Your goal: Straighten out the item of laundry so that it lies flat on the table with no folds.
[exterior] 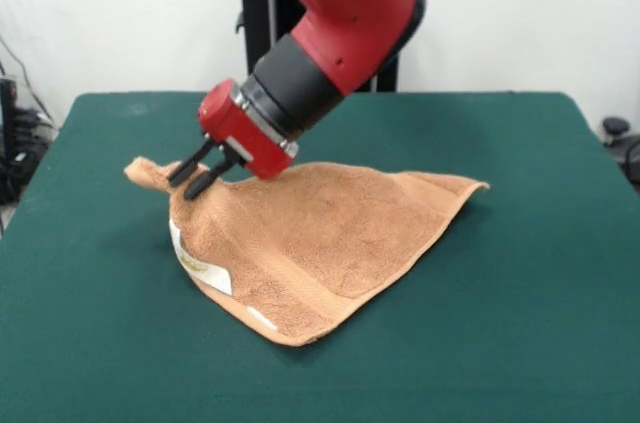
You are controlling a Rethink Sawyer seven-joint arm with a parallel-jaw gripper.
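Towel (320, 243) lies rumpled on table (520, 323); jaws (191, 182), slightly parted, hold its raised corner.

The arm (345, 13) is cut off by the top edge at 12 o'clock, so its upper links and the pedestal's top go unseen. The hand (190, 180) has 2 dark fingers (205, 178) whose tips hold the towel's raised corner pinched between them. The towel's underside is hidden, and the print on its white tag (200, 263) at 8 o'clock is too small to read. The worktop (520, 323) runs off the bottom edge at 6 o'clock — its near corners are lost.
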